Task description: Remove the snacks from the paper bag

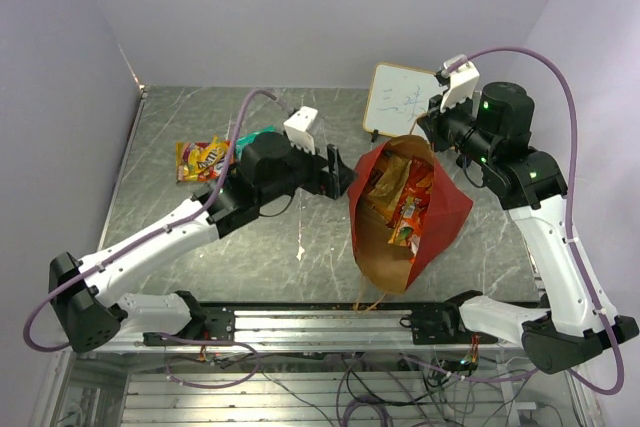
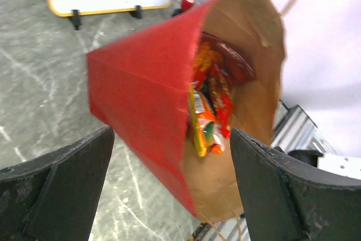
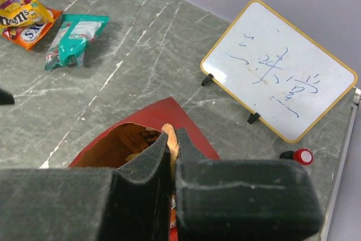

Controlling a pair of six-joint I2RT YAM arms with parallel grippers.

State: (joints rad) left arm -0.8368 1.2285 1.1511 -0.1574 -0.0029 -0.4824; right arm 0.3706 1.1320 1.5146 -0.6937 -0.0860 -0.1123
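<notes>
The paper bag [image 1: 452, 213], red outside and brown inside, leans on the table with its mouth wide. Several snacks [image 1: 404, 199] in orange, red and yellow foil fill it. My right gripper [image 1: 424, 133] holds the bag's far rim up, shut on the tan cord handle [image 3: 172, 135]. My left gripper [image 1: 344, 173] hovers open just left of the bag. In the left wrist view the bag's red wall [image 2: 141, 88] and the packets [image 2: 207, 118] inside lie ahead of the spread fingers [image 2: 67, 187]. A yellow and an orange packet [image 1: 203, 158] lie on the table at left, with a teal pack [image 3: 76, 38] beside them.
A small whiteboard [image 1: 400, 97] stands on clips behind the bag. A red-capped black marker [image 3: 299, 155] lies by its right foot. The purple walls close in the table at the back and sides. The arms' mounting rail [image 1: 320, 325] runs along the near edge.
</notes>
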